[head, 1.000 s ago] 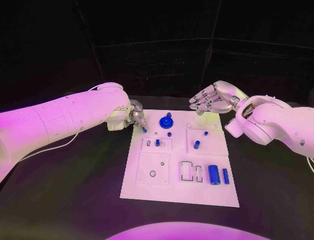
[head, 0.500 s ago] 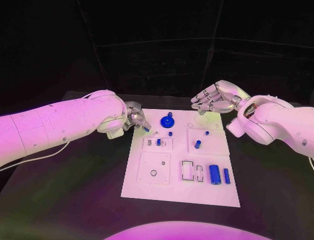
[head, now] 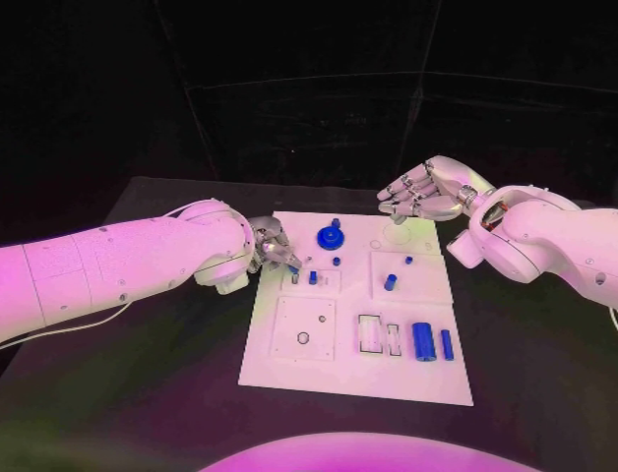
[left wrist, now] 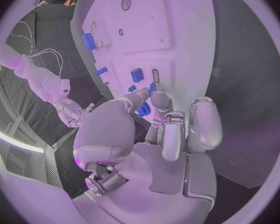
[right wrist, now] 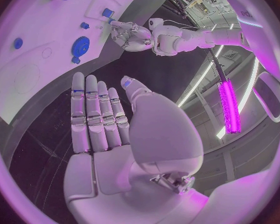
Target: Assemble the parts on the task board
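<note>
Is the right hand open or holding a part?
Open: the right hand shows a bare palm with fingers stretched out straight, hovering off the task board's far right corner.

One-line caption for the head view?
Left hand pinches a small blue part over the white task board; right hand hovers open beyond it.

White task board (head: pixel 354 374) on black table (head: pixel 125 393), left robot hand (head: pixel 271 244) at its edge, right robot hand (head: pixel 420 195) hovering beyond.

A robotics lab: black table (head: pixel 139 324), dark framed enclosure; strip lights (right wrist: pixel 229 107) glow overhead.
</note>
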You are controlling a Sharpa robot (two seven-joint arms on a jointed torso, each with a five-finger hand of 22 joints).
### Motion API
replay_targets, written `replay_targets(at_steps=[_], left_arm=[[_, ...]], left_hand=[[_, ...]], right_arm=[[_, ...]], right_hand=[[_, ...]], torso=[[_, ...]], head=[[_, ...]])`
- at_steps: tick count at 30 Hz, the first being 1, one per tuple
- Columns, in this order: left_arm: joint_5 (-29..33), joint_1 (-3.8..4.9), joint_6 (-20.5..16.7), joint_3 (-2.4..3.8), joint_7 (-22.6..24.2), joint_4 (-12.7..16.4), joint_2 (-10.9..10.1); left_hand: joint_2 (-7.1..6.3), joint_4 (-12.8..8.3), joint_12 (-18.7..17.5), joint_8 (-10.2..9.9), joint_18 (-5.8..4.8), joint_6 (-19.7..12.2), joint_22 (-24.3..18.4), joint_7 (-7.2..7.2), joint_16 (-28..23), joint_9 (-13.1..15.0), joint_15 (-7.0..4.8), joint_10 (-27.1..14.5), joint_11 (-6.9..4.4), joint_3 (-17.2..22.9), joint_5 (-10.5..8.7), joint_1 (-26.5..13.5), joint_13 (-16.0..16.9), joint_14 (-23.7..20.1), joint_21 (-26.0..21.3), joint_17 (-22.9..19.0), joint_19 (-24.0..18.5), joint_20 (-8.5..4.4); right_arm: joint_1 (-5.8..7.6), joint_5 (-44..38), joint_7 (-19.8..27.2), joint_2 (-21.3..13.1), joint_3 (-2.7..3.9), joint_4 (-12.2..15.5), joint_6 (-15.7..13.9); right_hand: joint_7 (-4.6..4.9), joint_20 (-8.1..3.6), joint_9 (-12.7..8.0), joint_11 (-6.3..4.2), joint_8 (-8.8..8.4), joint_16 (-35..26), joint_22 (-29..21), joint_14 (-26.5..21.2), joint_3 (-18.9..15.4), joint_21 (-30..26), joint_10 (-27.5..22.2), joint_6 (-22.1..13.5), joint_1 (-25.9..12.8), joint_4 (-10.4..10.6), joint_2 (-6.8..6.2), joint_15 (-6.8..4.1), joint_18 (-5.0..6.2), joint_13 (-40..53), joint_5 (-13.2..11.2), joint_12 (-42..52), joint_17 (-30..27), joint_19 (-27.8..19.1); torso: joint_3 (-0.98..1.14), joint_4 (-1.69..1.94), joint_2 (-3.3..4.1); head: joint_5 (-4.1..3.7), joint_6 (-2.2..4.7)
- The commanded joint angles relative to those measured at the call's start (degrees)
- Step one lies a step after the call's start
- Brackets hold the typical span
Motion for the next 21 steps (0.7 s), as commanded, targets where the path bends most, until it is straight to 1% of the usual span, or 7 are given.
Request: replay_targets(at_steps=[1, 3, 7, 10, 13, 17, 21], left_arm=[[-2.04, -0.25, -1.22, -0.06, -0.24, 0.60, -0.15], [-2.32, -0.43, -1.11, -0.15, -0.33, 0.97, -0.25], [-2.73, -0.64, -1.04, -0.69, -0.60, 1.64, -0.47], [-3.13, -0.73, -1.00, -0.93, -0.84, 1.84, -0.55], [-3.31, -0.80, -0.96, -1.05, -1.05, 1.88, -0.62], [-3.99, -0.89, -0.85, -1.13, -1.21, 2.01, -0.83], [-4.36, -0.95, -0.51, -1.16, -1.42, 2.33, -1.02]], left_hand=[[0.45, -5.36, 0.15, 0.23, -0.39, -0.03, 0.04, -0.39, -0.24, 0.00, -0.31, 0.37, -0.37, 5.73, 0.29, 0.03, 0.07, 5.56, 0.17, 13.32, 0.16, -0.28], [0.45, -5.36, 0.15, 0.23, -0.39, -0.03, 0.04, -0.39, -0.24, 0.00, -0.31, 0.37, -0.37, 5.73, 0.29, 0.03, 0.07, 5.56, 0.17, 13.32, 0.16, -0.28], [0.36, -5.32, 0.11, 0.36, -0.38, 0.02, 0.01, -0.43, -0.26, 0.04, -0.34, 0.36, -0.41, 5.80, 0.29, -0.08, -0.02, 5.55, 0.15, 13.28, 0.15, -0.30], [0.24, -5.23, 0.09, 0.51, -0.38, 0.07, 0.00, -0.48, -0.28, 0.09, -0.36, 0.37, -0.44, 5.87, 0.27, -0.24, -0.06, 5.54, 0.13, 13.23, 0.14, -0.32], [0.19, -5.18, 0.13, 0.59, -0.39, 0.10, 0.06, -0.51, -0.29, 0.11, -0.38, 0.42, -0.46, 5.90, 0.26, -0.32, 0.02, 5.54, 0.17, 13.21, 0.17, -0.33], [0.16, -5.12, 0.15, 0.68, -0.40, 0.14, 0.07, -0.54, -0.28, 0.14, -0.39, 0.46, -0.49, 5.93, 0.25, -0.41, 0.05, 5.54, 0.18, 13.24, 0.18, -0.35], [0.13, -5.07, 0.17, 0.76, -0.41, 0.16, 0.13, -0.57, -0.25, 0.16, -0.40, 0.49, -0.51, 5.96, 0.24, -0.48, 0.06, 5.55, 0.21, 13.29, 0.20, -0.36]], right_arm=[[0.11, 0.18, 0.26, 0.09, 0.04, -0.03, 0.50], [0.10, 0.18, 0.25, 0.12, 0.04, -0.07, 0.54], [0.10, 0.18, 0.09, 0.15, 0.03, -0.20, 0.86], [0.10, 0.18, 0.00, 0.14, 0.03, -0.29, 0.91], [0.10, 0.18, -0.09, 0.11, 0.03, -0.34, 0.90], [0.10, 0.18, -0.15, 0.13, 0.03, -0.37, 0.88], [0.10, 0.18, -0.17, 0.16, 0.03, -0.40, 0.88]], right_hand=[[-0.14, 0.09, 0.07, 0.05, 0.04, 0.04, -0.08, -0.06, 0.14, -0.30, -0.41, -0.40, 0.43, -0.36, 0.04, 0.12, 0.25, 0.02, 0.04, 0.13, -0.05, 0.32], [-0.14, 0.09, 0.07, 0.05, 0.04, 0.04, -0.08, -0.06, 0.14, -0.30, -0.41, -0.40, 0.43, -0.36, 0.04, 0.12, 0.25, 0.02, 0.04, 0.13, -0.05, 0.32], [-0.13, 0.08, 0.07, 0.06, 0.04, 0.04, -0.10, -0.06, 0.14, -0.34, -0.42, -0.40, 0.47, -0.38, 0.03, 0.12, 0.25, 0.02, -0.01, 0.14, -0.06, 0.35], [-0.13, 0.08, 0.07, 0.06, 0.04, 0.04, -0.10, -0.06, 0.14, -0.34, -0.42, -0.40, 0.47, -0.38, 0.03, 0.12, 0.25, 0.02, -0.01, 0.14, -0.06, 0.35], [-0.13, 0.08, 0.07, 0.06, 0.04, 0.04, -0.10, -0.06, 0.14, -0.34, -0.42, -0.40, 0.47, -0.38, 0.03, 0.12, 0.25, 0.02, -0.01, 0.14, -0.06, 0.35], [-0.13, 0.08, 0.07, 0.06, 0.04, 0.04, -0.10, -0.06, 0.14, -0.34, -0.42, -0.40, 0.47, -0.38, 0.03, 0.12, 0.25, 0.02, -0.01, 0.14, -0.06, 0.35], [-0.13, 0.08, 0.07, 0.06, 0.04, 0.04, -0.10, -0.06, 0.14, -0.34, -0.42, -0.40, 0.47, -0.38, 0.03, 0.12, 0.25, 0.02, -0.01, 0.14, -0.06, 0.35]], torso=[[0.05, -0.01, 0.02], [0.05, -0.01, 0.03], [0.05, 0.03, 0.04], [0.05, -0.05, 0.01], [0.04, -0.03, 0.01], [0.10, -0.08, 0.01], [0.05, -0.01, 0.03]], head=[[0.01, -0.15], [-0.02, -0.16], [0.00, -0.25], [0.06, -0.31], [0.07, -0.33], [0.14, -0.50], [0.07, -0.53]])
